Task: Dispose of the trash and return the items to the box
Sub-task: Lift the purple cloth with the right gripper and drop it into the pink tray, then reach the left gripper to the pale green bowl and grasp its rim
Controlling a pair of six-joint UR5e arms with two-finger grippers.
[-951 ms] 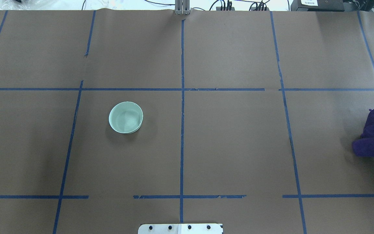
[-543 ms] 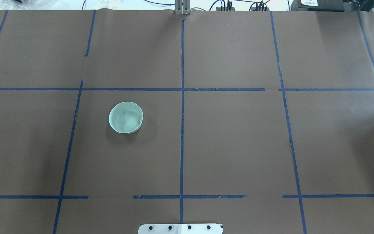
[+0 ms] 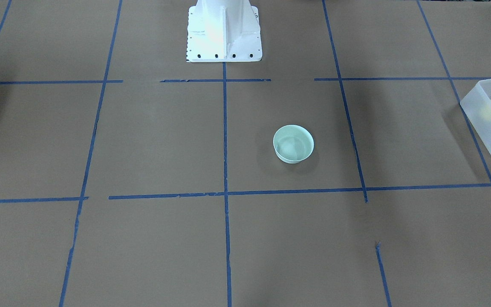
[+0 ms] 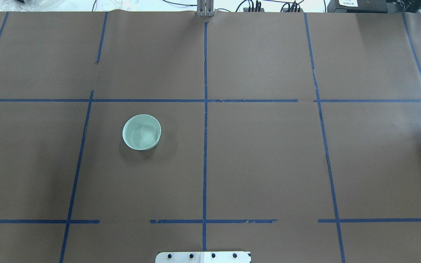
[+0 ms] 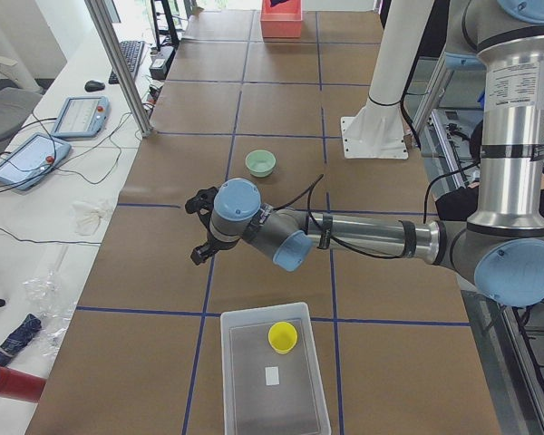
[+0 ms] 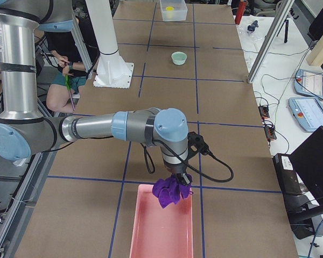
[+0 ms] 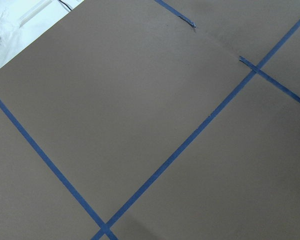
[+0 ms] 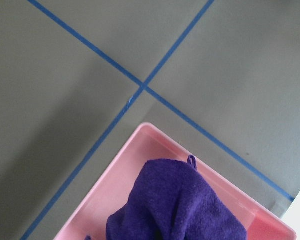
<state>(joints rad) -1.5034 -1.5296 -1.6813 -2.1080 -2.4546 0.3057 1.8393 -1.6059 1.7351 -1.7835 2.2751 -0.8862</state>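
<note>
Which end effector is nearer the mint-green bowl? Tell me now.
Left. The left end effector hovers between the bowl and the box; the right end effector is far off, over the pink bin at the table's opposite end.

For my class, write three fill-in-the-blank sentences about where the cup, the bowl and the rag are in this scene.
Inside the translucent box sits a cup coloured ____.
The mint bowl stands ____ the box.
The purple rag hangs above a tray coloured ____.
Missing words: yellow; outside; pink.
</note>
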